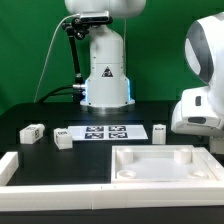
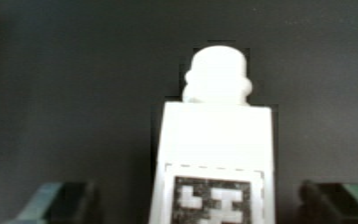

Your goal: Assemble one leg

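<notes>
In the wrist view a white leg (image 2: 218, 150) lies on the black table, its rounded peg pointing away and a marker tag on its upper face. My gripper (image 2: 197, 200) is open. Its dark fingertips (image 2: 60, 200) stand on either side of the leg with a clear gap on each side. In the exterior view the arm's white hand (image 1: 195, 112) hangs low at the exterior view's right, and its fingers are hidden. Three more legs lie on the table: one (image 1: 32, 133) and another (image 1: 63, 140) at the exterior view's left, and one (image 1: 160, 131) beside the hand.
The large white tray-like part (image 1: 150, 150) lies in front at the exterior view's right. A long white wall piece (image 1: 20, 165) lies in front at the exterior view's left. The marker board (image 1: 100, 132) lies mid-table before the robot base (image 1: 105, 75).
</notes>
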Available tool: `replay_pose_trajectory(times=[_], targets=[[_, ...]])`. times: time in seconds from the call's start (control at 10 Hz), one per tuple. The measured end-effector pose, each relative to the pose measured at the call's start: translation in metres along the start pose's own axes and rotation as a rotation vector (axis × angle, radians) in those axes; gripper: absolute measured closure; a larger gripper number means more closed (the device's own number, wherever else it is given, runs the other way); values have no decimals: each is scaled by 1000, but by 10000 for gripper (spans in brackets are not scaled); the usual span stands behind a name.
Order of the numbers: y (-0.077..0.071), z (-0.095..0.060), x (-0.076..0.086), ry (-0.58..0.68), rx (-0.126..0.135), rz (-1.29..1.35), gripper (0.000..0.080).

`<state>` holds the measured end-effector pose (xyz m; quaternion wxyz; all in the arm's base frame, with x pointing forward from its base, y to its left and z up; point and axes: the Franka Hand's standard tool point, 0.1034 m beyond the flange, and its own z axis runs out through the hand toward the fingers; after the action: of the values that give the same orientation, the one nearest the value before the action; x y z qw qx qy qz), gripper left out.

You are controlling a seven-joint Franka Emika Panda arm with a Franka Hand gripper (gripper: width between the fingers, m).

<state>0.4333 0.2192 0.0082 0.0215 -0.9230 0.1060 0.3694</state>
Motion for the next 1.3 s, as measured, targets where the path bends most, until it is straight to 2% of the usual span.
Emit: replay_pose_trajectory(times=[0.1, 0.2, 0.8, 0.9, 1.2, 1.3], targets=[[0, 0, 0, 0, 0, 0, 440], [0, 0, 0, 0, 0, 0, 515], [2, -4, 0, 2, -1, -16, 515], [11, -20, -2, 8, -12, -72, 515], [42, -81, -26, 10, 10, -109, 515], [44, -90, -31, 44, 17, -104, 515]])
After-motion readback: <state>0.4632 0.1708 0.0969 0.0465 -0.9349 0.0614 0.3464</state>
